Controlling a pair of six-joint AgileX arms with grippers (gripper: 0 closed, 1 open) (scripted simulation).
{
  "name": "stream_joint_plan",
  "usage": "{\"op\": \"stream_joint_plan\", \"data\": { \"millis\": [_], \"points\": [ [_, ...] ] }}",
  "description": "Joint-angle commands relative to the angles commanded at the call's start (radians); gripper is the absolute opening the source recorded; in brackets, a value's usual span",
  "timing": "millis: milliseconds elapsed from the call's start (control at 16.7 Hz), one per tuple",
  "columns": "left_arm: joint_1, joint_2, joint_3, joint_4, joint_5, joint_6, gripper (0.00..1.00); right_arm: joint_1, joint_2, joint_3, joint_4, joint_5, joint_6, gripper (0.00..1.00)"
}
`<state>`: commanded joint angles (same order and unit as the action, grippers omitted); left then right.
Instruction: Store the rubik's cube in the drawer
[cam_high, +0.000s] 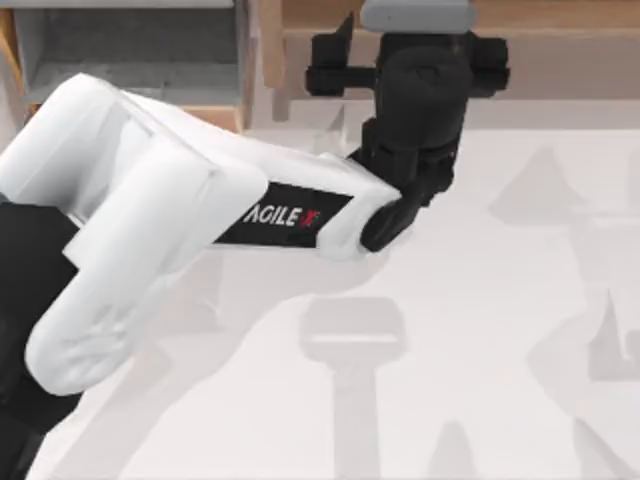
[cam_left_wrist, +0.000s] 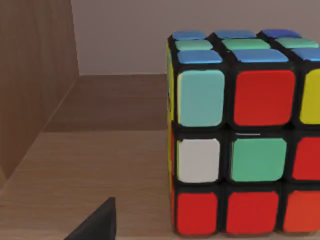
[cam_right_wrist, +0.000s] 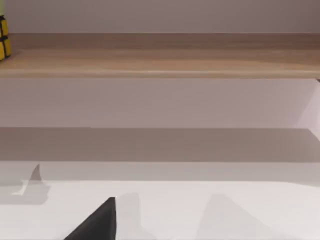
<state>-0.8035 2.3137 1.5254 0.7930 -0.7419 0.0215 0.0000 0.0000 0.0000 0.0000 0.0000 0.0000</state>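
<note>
The rubik's cube (cam_left_wrist: 240, 140) stands on a light wood shelf ledge (cam_left_wrist: 100, 170), seen very close in the left wrist view with red, green, white and blue stickers. My left gripper (cam_high: 408, 66) hangs over that ledge at the back of the table, jaws spread wide and open, nothing between them; one dark fingertip (cam_left_wrist: 97, 225) shows beside the cube. In the top view the cube is hidden under the gripper. The drawer (cam_high: 120, 55) is pulled open at the back left, its grey floor showing. The right wrist view catches the cube's yellow edge (cam_right_wrist: 3, 37) on the ledge.
The long wood ledge (cam_high: 560, 40) runs along the back right. A wood side wall (cam_left_wrist: 30, 75) rises beside the cube. My left arm's white link (cam_high: 180, 190) crosses the table's left half. A right fingertip (cam_right_wrist: 97, 225) hovers over the white table (cam_right_wrist: 200, 210).
</note>
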Motion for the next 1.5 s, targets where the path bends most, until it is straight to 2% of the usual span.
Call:
{"op": "stream_joint_plan", "data": {
  "millis": [120,480,1020,1320,1500],
  "points": [
    [-0.007,0.025,0.020,0.011,-0.022,-0.006,1.00,0.000,0.000,0.000,0.000,0.000,0.000,1.00],
    [0.001,0.031,0.032,0.002,-0.015,-0.006,1.00,0.000,0.000,0.000,0.000,0.000,0.000,1.00],
    [0.066,0.175,0.306,-0.126,0.053,-0.009,1.00,0.000,0.000,0.000,0.000,0.000,0.000,1.00],
    [0.070,0.183,0.320,-0.133,0.057,-0.009,1.00,0.000,0.000,0.000,0.000,0.000,0.000,1.00],
    [0.070,0.183,0.320,-0.133,0.057,-0.009,0.77,0.000,0.000,0.000,0.000,0.000,0.000,1.00]
  ]
}}
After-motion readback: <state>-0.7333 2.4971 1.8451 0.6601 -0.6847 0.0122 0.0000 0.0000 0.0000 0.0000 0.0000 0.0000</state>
